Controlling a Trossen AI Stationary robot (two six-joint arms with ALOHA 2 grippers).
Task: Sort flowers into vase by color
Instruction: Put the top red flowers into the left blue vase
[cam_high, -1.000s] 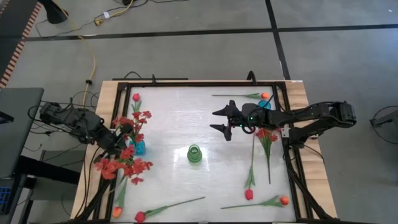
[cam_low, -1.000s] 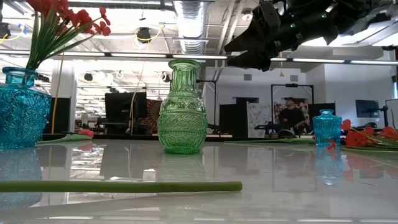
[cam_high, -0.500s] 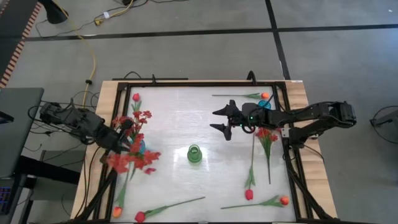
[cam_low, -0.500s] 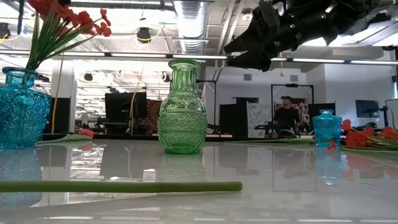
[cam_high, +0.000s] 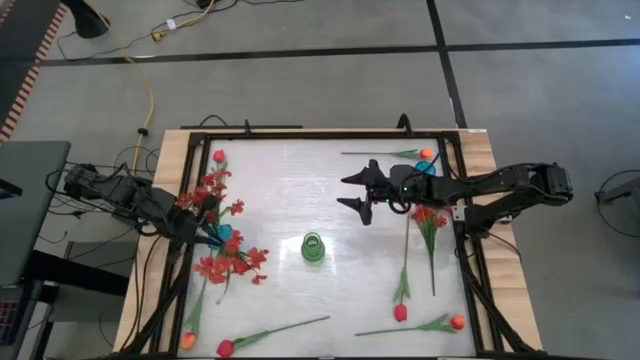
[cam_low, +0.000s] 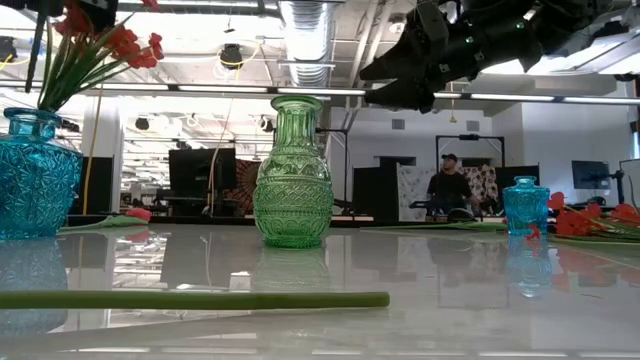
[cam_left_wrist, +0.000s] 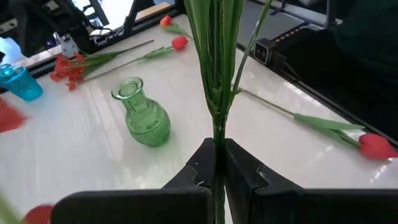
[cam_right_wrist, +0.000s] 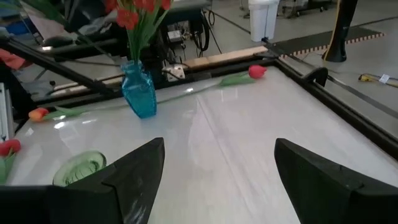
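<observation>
My left gripper (cam_high: 203, 232) is at the table's left side beside the big blue vase (cam_high: 223, 237) and is shut on a red spray (cam_high: 231, 265). A second cluster of red blooms (cam_high: 207, 190) shows by the vase. In the low view, green stems fan out of the blue vase's (cam_low: 30, 175) mouth; which spray they belong to I cannot tell. The green vase (cam_high: 313, 247) stands at mid-table. My right gripper (cam_high: 352, 192) hovers open above the far middle. Another red spray (cam_high: 430, 220) and several tulips lie flat. My left gripper pinches the red spray's bundle of green stems (cam_left_wrist: 217, 134) between its two fingers (cam_left_wrist: 202, 167), which lie across the stems. The stems rise past the fingertips and the blooms stand out beyond the gripper, lifted off the table. The stems' lower end is out of view below the fingers.
A small blue vase (cam_high: 425, 167) stands at the far right. Tulips lie along the edges: red (cam_high: 218, 157) and orange (cam_high: 425, 153) far, red (cam_high: 224, 348), orange (cam_high: 187, 341), red (cam_high: 400, 312) and orange (cam_high: 456, 322) near. A black frame rims the table. A person (cam_low: 445, 185) stands in the room behind.
My left gripper has carried the held red spray: its blooms have swung from the table's left edge toward the middle, past the blue vase. In the low view, the blooms above the blue vase have shifted and dipped. My right gripper has stayed still.
</observation>
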